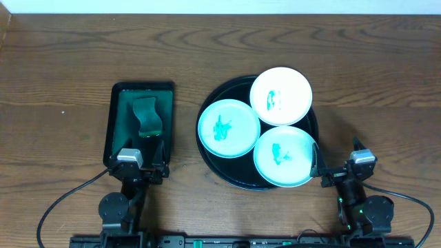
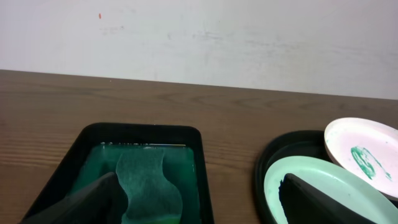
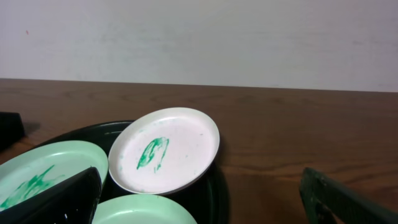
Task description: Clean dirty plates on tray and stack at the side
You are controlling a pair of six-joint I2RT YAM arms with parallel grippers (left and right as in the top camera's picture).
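The round black tray holds three plates, each with a teal smear at its centre. The white plate is at the back, one mint plate on the left and another mint plate at the front right. My left gripper is open and empty at the near end of the dark green tray. My right gripper is open and empty just right of the front mint plate. The right wrist view shows the white plate and both mint plates ahead of the open jaws.
A rectangular dark green tray lies left of the black tray and holds a green sponge. The left wrist view shows the sponge between the open jaws. The wooden table reaches the wall at the back.
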